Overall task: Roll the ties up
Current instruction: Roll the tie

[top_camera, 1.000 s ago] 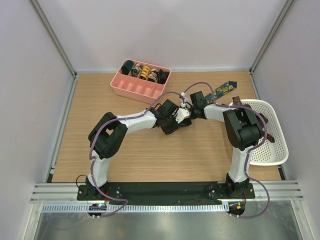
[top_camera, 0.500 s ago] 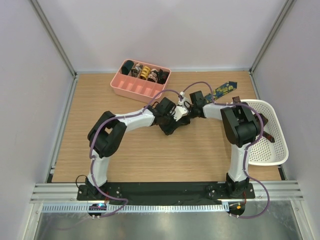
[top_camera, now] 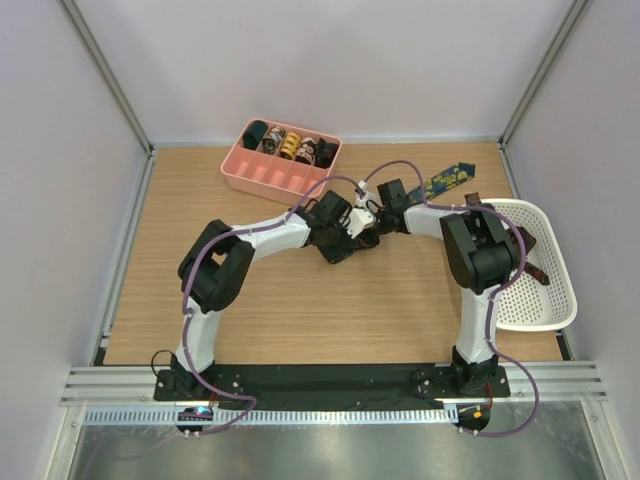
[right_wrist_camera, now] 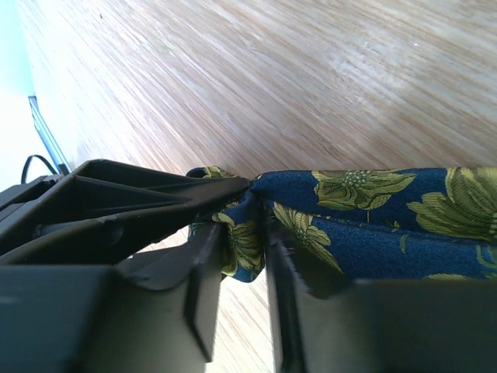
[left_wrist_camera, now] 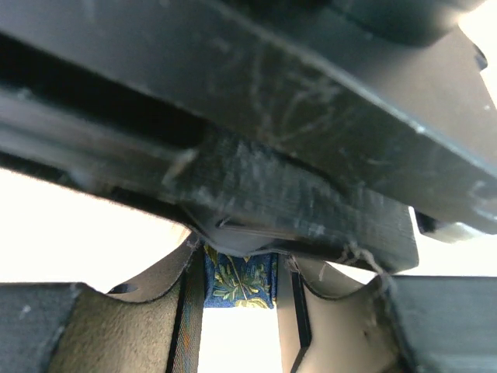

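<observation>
Overhead view; wrist close-ups (sharing tie (right_wrist_camera: 365,225)).

Your right gripper (right_wrist_camera: 245,249) had the navy tie (right_wrist_camera: 365,225) bunched in the gap between its jaws, and the fabric touched both fingers (right_wrist_camera: 194,295). The yellow-green flower print was clear. From the jaws the tie ran out past the right finger, folded double and lying flat. Just beyond the left finger's tip, a dark finger (right_wrist_camera: 155,194) of the other arm met the tie's fold, tip touching the cloth. Past the jaws lay the wooden table (right_wrist_camera: 272,78), its grain clear.
</observation>
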Controlling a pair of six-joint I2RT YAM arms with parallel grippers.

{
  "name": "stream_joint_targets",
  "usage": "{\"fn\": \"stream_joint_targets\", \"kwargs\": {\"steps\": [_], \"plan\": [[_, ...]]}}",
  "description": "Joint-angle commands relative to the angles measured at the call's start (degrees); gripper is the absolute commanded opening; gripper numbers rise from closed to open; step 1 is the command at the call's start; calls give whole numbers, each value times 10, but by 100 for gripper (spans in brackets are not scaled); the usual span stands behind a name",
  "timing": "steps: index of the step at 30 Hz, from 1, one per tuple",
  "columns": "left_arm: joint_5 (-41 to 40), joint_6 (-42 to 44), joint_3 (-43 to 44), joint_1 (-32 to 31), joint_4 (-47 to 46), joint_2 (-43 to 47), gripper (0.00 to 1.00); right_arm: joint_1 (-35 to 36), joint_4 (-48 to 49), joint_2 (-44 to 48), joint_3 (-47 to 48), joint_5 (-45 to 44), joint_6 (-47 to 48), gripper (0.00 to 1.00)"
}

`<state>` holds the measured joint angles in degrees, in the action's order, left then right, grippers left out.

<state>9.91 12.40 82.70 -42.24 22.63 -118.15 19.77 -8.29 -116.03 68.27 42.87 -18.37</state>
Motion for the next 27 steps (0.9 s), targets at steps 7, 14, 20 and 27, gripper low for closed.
{"fn": "stream_joint_targets", "kwargs": {"steps": [7,14,20,27], "plan": [[-17,-5,-12,1,27,-28,21,-20,42,34,2,21,-70,45],[-20,-8,-3,1,45,-40,20,-47,31,73,4,-6,-94,50],[-26,-15,11,1,62,-46,20,-70,8,156,-34,-110,-91,50],[-38,-33,22,2,80,-54,20,-69,-7,315,-169,-299,-78,49]]}}
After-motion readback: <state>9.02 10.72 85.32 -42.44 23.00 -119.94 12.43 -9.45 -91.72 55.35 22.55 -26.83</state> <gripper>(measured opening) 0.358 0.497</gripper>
